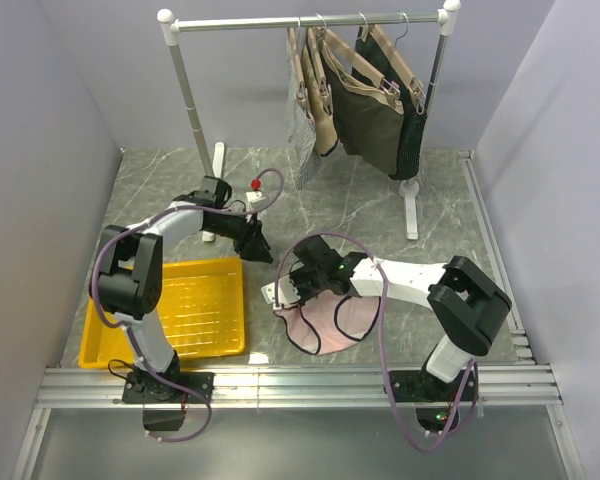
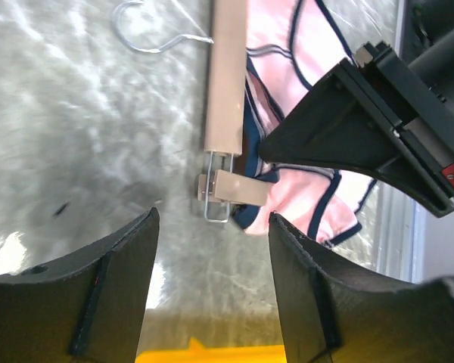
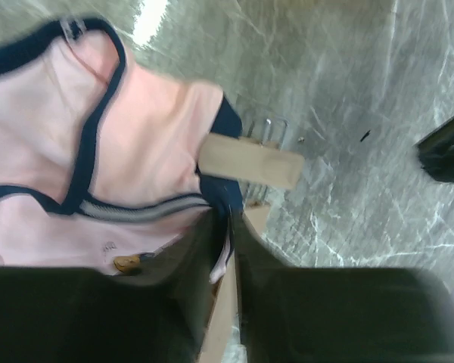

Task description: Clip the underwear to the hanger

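Fingers point(image 2: 110, 287) of my left gripper point(image 2: 212, 295) stand wide above the table point(image 2: 76, 136); my right gripper point(image 3: 231, 302) sits narrow about the hanger point(image 2: 225, 76), grip unclear. The underwear point(image 3: 144, 144) lies on the table, one corner at the clip point(image 2: 238, 187).

Bright, even overhead light; glare on the marble table point(image 2: 76, 113), right-wrist view blurred.
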{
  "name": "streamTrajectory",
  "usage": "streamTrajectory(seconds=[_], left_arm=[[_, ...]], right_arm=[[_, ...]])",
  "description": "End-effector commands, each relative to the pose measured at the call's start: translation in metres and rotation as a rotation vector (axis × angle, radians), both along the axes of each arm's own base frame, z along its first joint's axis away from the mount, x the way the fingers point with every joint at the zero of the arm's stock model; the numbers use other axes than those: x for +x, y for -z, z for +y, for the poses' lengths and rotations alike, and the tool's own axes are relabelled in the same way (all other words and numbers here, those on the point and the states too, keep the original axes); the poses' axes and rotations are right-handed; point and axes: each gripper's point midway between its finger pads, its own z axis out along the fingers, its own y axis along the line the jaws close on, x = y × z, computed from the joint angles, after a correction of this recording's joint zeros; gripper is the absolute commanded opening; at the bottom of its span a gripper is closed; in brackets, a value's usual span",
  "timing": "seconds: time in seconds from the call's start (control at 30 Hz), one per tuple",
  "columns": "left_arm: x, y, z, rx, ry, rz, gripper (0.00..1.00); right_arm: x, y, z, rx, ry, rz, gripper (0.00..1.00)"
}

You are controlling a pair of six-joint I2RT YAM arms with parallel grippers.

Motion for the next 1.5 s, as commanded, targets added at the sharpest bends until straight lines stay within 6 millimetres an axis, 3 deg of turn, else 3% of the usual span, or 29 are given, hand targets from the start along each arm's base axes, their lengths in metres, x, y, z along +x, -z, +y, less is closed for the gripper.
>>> streamTrajectory(seconds=[0.0, 0.1, 0.13, 0.2, 0.37, 0.47, 0.5, 0.7, 0.73, 0.83, 0.87, 0.97, 1.13, 1.17, 1.2, 1.3, 1.47], left_arm=[[0.016, -0.021, 0.005, -0.008, -0.083, -0.071, 0.64], [0.009, -0.022, 0.007, 0.002, -0.089, -0.064, 0.64], [0.008, -0.026, 0.008, 0.000, -0.093, -0.076, 0.64], [0.005, -0.024, 0.010, 0.011, -0.104, -0.073, 0.65], [0.013, -0.032, 0.012, 0.046, -0.157, -0.138, 0.65], [0.014, -0.036, 0.006, 0.067, -0.168, -0.186, 0.64], [0.016, -0.036, 0.001, 0.083, -0.171, -0.220, 0.64], [0.018, -0.032, -0.029, 0.137, -0.212, -0.292, 0.60], [0.022, -0.032, -0.039, 0.149, -0.240, -0.303, 0.59], [0.019, -0.029, -0.064, 0.160, -0.236, -0.301, 0.57], [0.022, -0.036, -0.073, 0.153, -0.234, -0.314, 0.56], [0.016, -0.033, -0.101, 0.170, -0.196, -0.329, 0.52], [0.005, -0.013, -0.137, 0.180, -0.139, -0.311, 0.49], [0.007, -0.017, -0.144, 0.167, -0.135, -0.315, 0.48], [0.003, -0.015, -0.152, 0.167, -0.125, -0.312, 0.47], [0.003, -0.001, -0.169, 0.185, -0.107, -0.299, 0.45], [0.010, 0.005, -0.189, 0.196, -0.085, -0.335, 0.41]], right_arm=[[0.016, -0.017, 0.014, 0.042, 0.047, -0.037, 0.28], [0.017, -0.024, 0.017, 0.057, 0.092, -0.011, 0.43], [0.015, -0.027, 0.017, 0.058, 0.104, 0.003, 0.54], [0.017, -0.040, 0.021, 0.087, 0.151, 0.028, 0.60], [0.017, -0.074, 0.013, 0.152, 0.283, 0.107, 0.62], [0.013, -0.091, -0.003, 0.224, 0.418, 0.236, 0.62], [0.021, -0.094, -0.016, 0.244, 0.481, 0.266, 0.61], [0.017, -0.105, -0.071, 0.369, 0.765, 0.467, 0.59], [0.017, -0.105, -0.088, 0.394, 0.821, 0.480, 0.59], [0.006, -0.103, -0.111, 0.451, 0.938, 0.525, 0.59], [0.008, -0.102, -0.122, 0.475, 0.997, 0.533, 0.59], [0.009, -0.098, -0.156, 0.512, 1.092, 0.506, 0.59], [0.008, -0.093, -0.209, 0.506, 1.078, 0.377, 0.61], [0.008, -0.095, -0.212, 0.499, 1.012, 0.353, 0.61], [0.014, -0.095, -0.228, 0.508, 1.048, 0.334, 0.62], [0.019, -0.093, -0.243, 0.467, 1.017, 0.380, 0.62], [0.039, -0.091, -0.252, 0.430, 1.019, 0.518, 0.60]])
